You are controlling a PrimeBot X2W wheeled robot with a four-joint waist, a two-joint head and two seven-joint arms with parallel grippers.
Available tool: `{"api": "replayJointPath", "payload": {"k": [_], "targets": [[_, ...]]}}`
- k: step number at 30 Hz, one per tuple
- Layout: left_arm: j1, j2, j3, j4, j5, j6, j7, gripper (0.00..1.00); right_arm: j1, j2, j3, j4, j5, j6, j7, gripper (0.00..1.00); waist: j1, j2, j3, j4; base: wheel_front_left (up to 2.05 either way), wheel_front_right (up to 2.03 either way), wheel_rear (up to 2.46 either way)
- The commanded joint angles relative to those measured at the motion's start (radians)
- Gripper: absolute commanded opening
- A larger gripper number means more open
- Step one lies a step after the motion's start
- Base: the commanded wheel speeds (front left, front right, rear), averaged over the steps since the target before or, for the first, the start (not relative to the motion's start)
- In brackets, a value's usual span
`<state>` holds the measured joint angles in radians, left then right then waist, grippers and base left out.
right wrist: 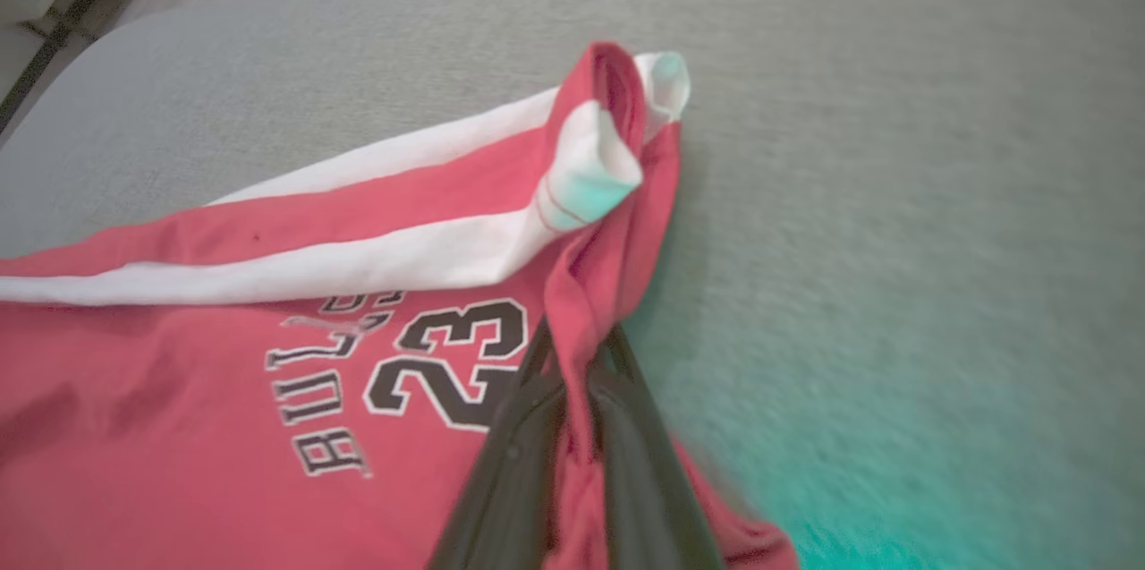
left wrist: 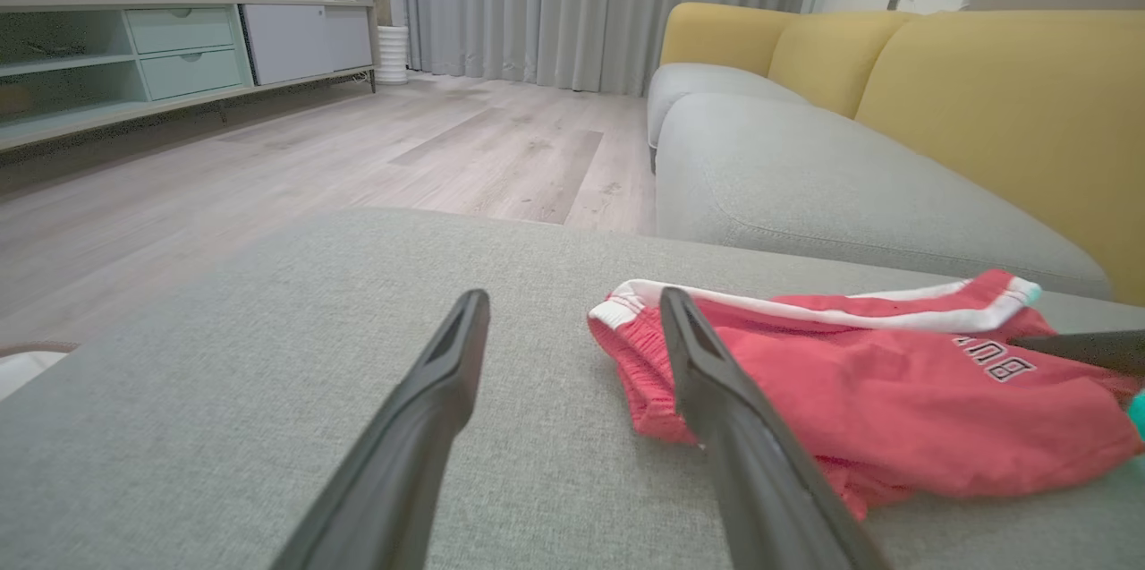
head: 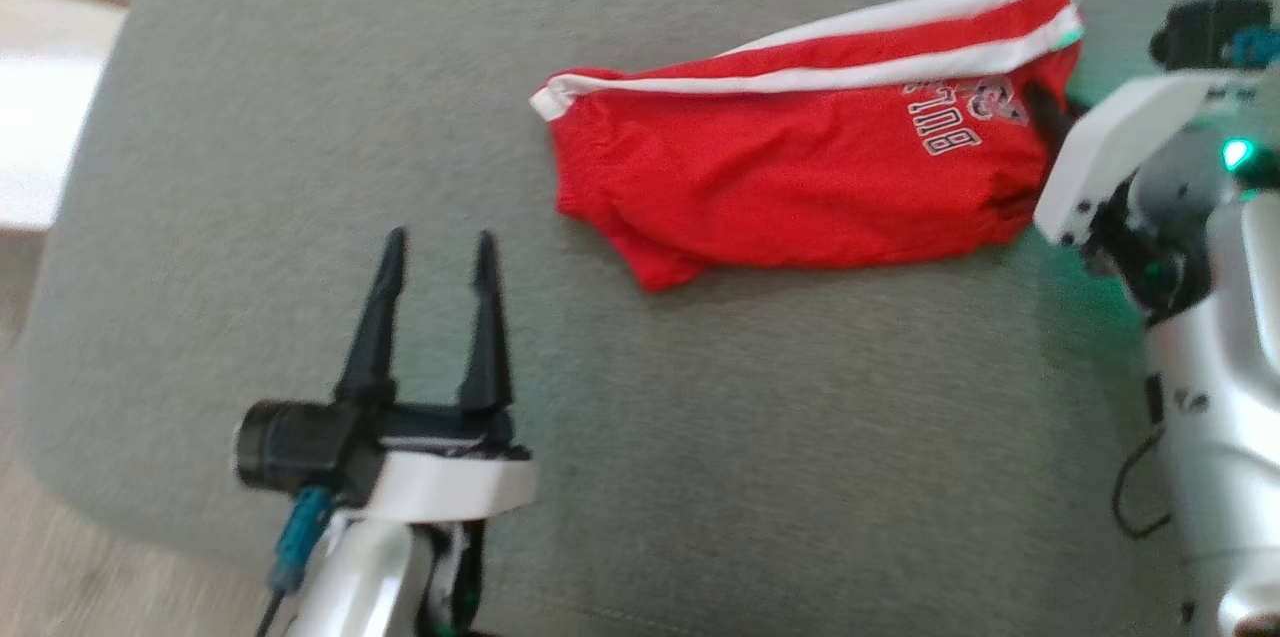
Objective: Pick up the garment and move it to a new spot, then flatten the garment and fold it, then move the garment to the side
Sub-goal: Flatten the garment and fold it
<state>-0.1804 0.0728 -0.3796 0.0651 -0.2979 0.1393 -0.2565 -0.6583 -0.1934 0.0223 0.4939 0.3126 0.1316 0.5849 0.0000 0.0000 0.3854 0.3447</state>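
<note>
2 tools: the right tool (right wrist: 577, 360) pinches a fold of the red garment (head: 800, 177) on the grey cushion (head: 700, 467); the left tool (head: 440, 239) stands spread, the garment ahead to its right.

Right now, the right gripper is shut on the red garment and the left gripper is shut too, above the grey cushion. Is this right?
Not quite. The left gripper is open, fingers apart above the grey cushion, as the head view shows. The right gripper is indeed shut on the red garment.
</note>
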Motion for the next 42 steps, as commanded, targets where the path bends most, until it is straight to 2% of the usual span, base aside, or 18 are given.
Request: {"api": "replayJointPath", "payload": {"k": [1, 5, 10, 15, 20, 24, 29, 30, 36, 38, 42], "targets": [[0.021, 0.002, 0.063, -0.020, 0.013, -0.009, -0.005, 1.00, 0.035, 0.023, 0.000, -0.040, 0.016, -0.001, -0.017, 0.00, 0.0000, 0.0000, -0.041, -0.066, 0.00, 0.00, 0.00], [0.070, -0.001, 0.123, -0.007, 0.032, -0.035, -0.005, 1.00, 0.081, 0.040, -0.037, -0.057, 0.046, -0.001, -0.047, 0.00, 0.0000, 0.0000, -0.088, -0.150, 0.00, 0.00, 0.00], [0.130, -0.008, 0.162, -0.001, 0.047, -0.070, -0.005, 1.00, 0.130, 0.031, -0.112, -0.060, 0.071, -0.001, -0.082, 0.00, 0.0000, 0.0000, -0.132, -0.219, 0.00, 0.00, 0.00], [0.173, -0.013, 0.183, 0.002, 0.073, -0.089, -0.005, 1.00, 0.138, -0.004, -0.197, -0.042, 0.062, -0.001, -0.117, 0.00, 0.0000, 0.0000, -0.160, -0.237, 0.00, 0.00, 0.00], [0.193, -0.018, 0.179, 0.003, 0.082, -0.100, -0.005, 1.00, 0.127, -0.045, -0.236, -0.049, 0.045, -0.001, -0.124, 0.00, 0.0000, 0.0000, -0.176, -0.220, 0.00, 0.00, 0.00], [0.202, -0.021, 0.171, 0.002, 0.080, -0.101, -0.005, 1.00, 0.125, -0.056, -0.192, -0.105, 0.040, -0.001, -0.103, 0.00, 0.0000, 0.0000, -0.183, -0.205, 0.00, 0.00, 0.00], [0.195, -0.022, 0.156, -0.001, 0.069, -0.100, -0.005, 1.00, 0.134, -0.027, -0.046, -0.205, 0.049, -0.001, -0.046, 0.00, 0.0000, 0.0000, -0.170, -0.181, 0.00, 0.00, 0.00], [0.195, -0.022, 0.156, -0.001, 0.069, -0.100, -0.005, 1.00, 0.134, -0.027, -0.046, -0.205, 0.049, -0.001, -0.046, 0.00, 0.0000, 0.0000, -0.170, -0.181, 0.00, 0.00, 0.00], [0.153, -0.022, 0.124, -0.001, 0.043, -0.090, -0.005, 1.00, 0.129, 0.067, 0.118, -0.264, 0.050, -0.001, 0.002, 0.00, 0.0000, 0.0000, -0.128, -0.139, 0.00, 0.00, 0.00], [0.135, -0.022, 0.101, 0.000, 0.028, -0.081, -0.005, 1.00, 0.132, 0.109, 0.141, -0.247, 0.038, -0.001, -0.020, 0.00, 0.0000, 0.0000, -0.114, -0.112, 0.00, 0.00, 0.00], [0.127, -0.022, 0.079, 0.003, 0.016, -0.068, -0.005, 1.00, 0.135, 0.133, 0.154, -0.214, 0.022, -0.001, -0.056, 0.00, 0.0000, 0.0000, -0.107, -0.079, 0.00, 0.00, 0.00]]}}
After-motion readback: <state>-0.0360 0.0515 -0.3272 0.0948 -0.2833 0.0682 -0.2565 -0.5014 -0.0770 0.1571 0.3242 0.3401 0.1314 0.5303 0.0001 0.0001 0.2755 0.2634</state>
